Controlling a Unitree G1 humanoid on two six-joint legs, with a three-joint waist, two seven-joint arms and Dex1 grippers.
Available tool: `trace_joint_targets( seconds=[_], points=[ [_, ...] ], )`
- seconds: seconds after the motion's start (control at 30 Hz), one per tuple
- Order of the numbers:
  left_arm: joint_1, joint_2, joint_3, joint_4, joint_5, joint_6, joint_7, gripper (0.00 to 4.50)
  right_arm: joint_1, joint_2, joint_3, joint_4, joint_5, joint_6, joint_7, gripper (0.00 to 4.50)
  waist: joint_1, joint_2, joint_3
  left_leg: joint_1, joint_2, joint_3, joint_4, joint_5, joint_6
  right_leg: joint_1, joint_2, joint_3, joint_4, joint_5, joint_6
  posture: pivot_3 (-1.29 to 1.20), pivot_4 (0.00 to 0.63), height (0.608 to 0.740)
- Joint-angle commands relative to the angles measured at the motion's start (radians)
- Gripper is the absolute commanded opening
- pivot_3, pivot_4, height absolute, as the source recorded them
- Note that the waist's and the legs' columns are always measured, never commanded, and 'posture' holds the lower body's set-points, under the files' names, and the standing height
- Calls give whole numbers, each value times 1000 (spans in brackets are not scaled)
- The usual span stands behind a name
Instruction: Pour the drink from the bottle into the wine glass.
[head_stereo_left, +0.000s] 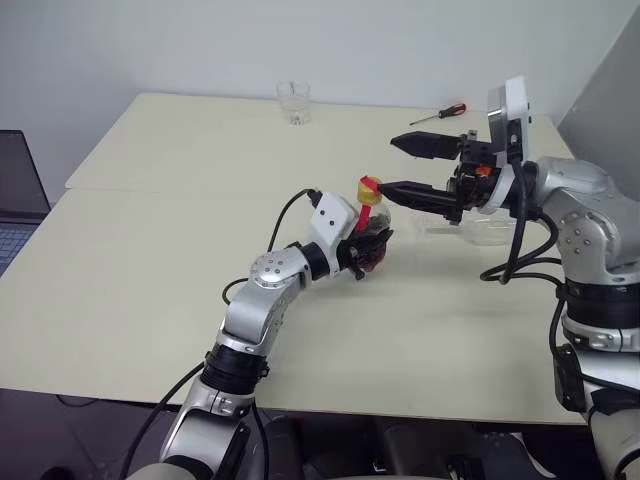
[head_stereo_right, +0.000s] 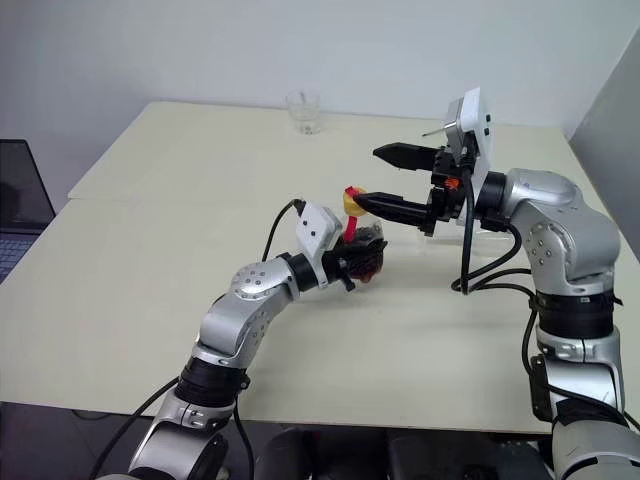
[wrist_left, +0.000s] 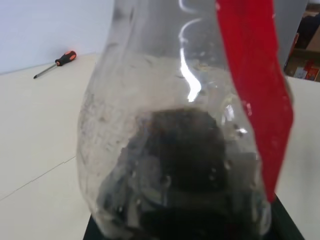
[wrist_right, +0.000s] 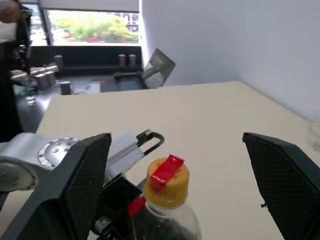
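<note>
My left gripper (head_stereo_left: 368, 248) is shut on the rounded body of the bottle (head_stereo_left: 372, 232) and holds it well above the table near the middle. The yellow cap (wrist_right: 167, 182) with its red strip is on the bottle. The dark drink (wrist_left: 180, 165) lies low in the body. My right gripper (head_stereo_left: 388, 165) is open, level with the bottle's top, with the cap just beyond the tips of its two fingers (wrist_right: 75, 185) and apart from them. The wine glass is mostly hidden behind my right gripper; a bit of clear glass (head_stereo_left: 478, 232) shows at the table there.
A short clear tumbler (head_stereo_left: 294, 102) stands at the table's far edge. A screwdriver (head_stereo_left: 440, 114) with a red and black handle lies at the far right. A laptop (head_stereo_left: 15, 195) sits off the table's left side. A seam runs across the cream tabletop (head_stereo_left: 150, 260).
</note>
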Motion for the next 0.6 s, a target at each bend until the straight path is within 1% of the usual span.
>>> trace_joint_targets(
  seconds=[0.03, 0.07, 0.13, 0.27, 0.4, 0.6],
  points=[
    [-35, 5, -11, 1, 40, -4, 29, 1266, 4, 28, 2, -153, -1, 124, -197, 4500, 0, 0, 0, 0, 0, 0, 0, 0, 0, 0, 0, 0, 1, 0, 0, 0, 150, 740],
    [-37, 6, -13, 7, 49, -3, 34, 1266, 2, 39, 13, -179, -6, 171, -250, 4500, 0, 0, 0, 0, 0, 0, 0, 0, 0, 0, 0, 0, 1, 0, 0, 0, 150, 740],
    [-39, 8, -17, 20, 66, -13, 44, 1266, -11, 125, 17, -241, -23, 306, -419, 4500, 2, 0, 0, 0, -1, 0, 0, 1, 0, 0, 0, 0, 1, 0, 0, 0, 150, 740],
    [-42, -3, -21, 30, 78, -24, 51, 1265, -18, 234, 18, -299, -25, 410, -569, 4500, 2, 1, 0, -1, -2, 0, 0, 1, 1, -1, -1, 0, 1, 0, 0, 0, 150, 740],
    [-50, -18, -21, 40, 84, -39, 53, 1260, -20, 280, 40, -278, -56, 440, -645, 4500, 4, 0, 0, -1, -5, 0, 0, 1, 1, -1, -4, -1, 0, 0, 0, 0, 150, 740],
    [-47, -16, -12, 43, 97, -49, 59, 1199, -18, 301, 17, -276, -53, 492, -698, 4500, 3, 1, 0, -1, -6, 0, 0, 1, 2, 0, -5, -1, 0, 0, 0, 0, 150, 740]
  ],
)
